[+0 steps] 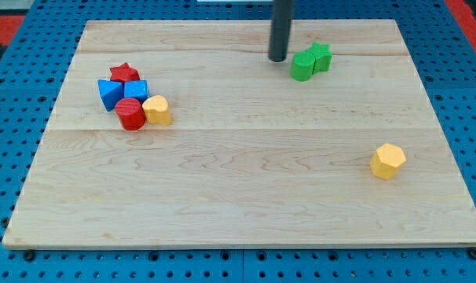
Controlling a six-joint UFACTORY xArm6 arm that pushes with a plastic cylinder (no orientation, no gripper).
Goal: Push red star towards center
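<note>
The red star [124, 73] lies at the view's upper left on the wooden board [246, 196], at the top of a tight cluster. It touches two blue blocks [110, 93] [137, 90] just below it. A red cylinder [130, 114] and a yellow block [157, 110] sit at the cluster's bottom. My tip [278, 58] is near the view's top, right of centre, far to the right of the red star. It stands just left of the green blocks.
A green cylinder [303, 66] and a green star [320, 56] sit together right of my tip. A yellow hexagonal block [388, 160] lies alone at the view's right. Blue pegboard surrounds the board.
</note>
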